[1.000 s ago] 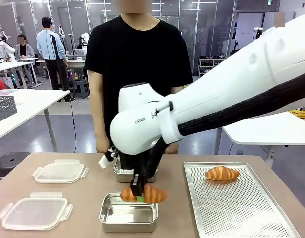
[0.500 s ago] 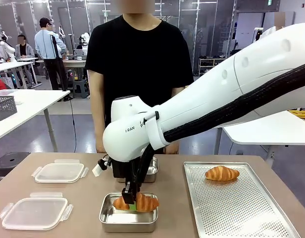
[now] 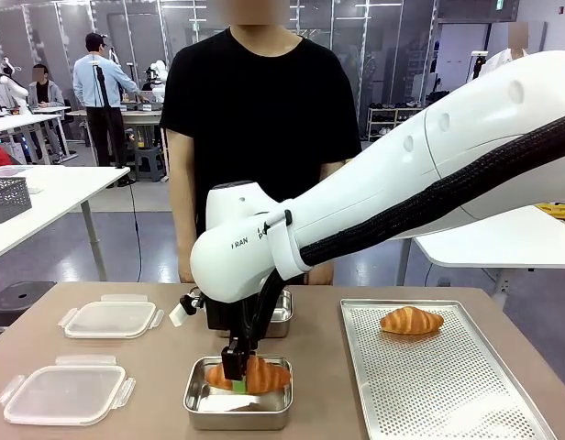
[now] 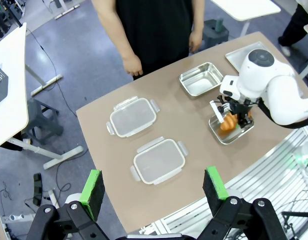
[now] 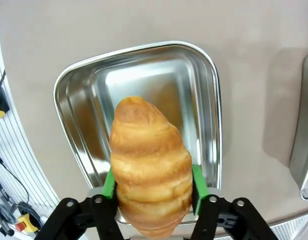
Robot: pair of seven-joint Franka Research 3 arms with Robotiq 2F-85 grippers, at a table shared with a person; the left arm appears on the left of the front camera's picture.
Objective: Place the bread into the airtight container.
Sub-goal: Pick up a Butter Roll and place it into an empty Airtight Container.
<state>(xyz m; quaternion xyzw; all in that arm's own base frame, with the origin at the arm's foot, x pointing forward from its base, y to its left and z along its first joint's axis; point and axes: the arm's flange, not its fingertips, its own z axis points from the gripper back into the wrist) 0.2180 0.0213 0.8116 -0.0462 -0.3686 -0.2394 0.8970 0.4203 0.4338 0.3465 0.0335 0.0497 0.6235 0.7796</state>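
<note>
- The right gripper (image 3: 238, 378) is clenched on a croissant (image 3: 267, 374), one green pad on each side.
- The croissant sits low inside the near steel container (image 3: 193, 403); I cannot tell if it touches the bottom.
- The left gripper (image 4: 154, 186) hangs high above the table (image 4: 194, 130), fingers wide apart.
- A second croissant (image 3: 411, 320) lies on the tray (image 3: 448, 403).

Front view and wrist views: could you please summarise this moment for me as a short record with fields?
right hand: shut on the croissant, low at the near steel container
croissant: partly below that container's rim; floor contact unclear
left hand: open, empty, high above the table
second croissant: on the perforated tray
far steel container: empty
lids: near lid and far lid, lying apart from the containers
person: standing at the far side
</note>
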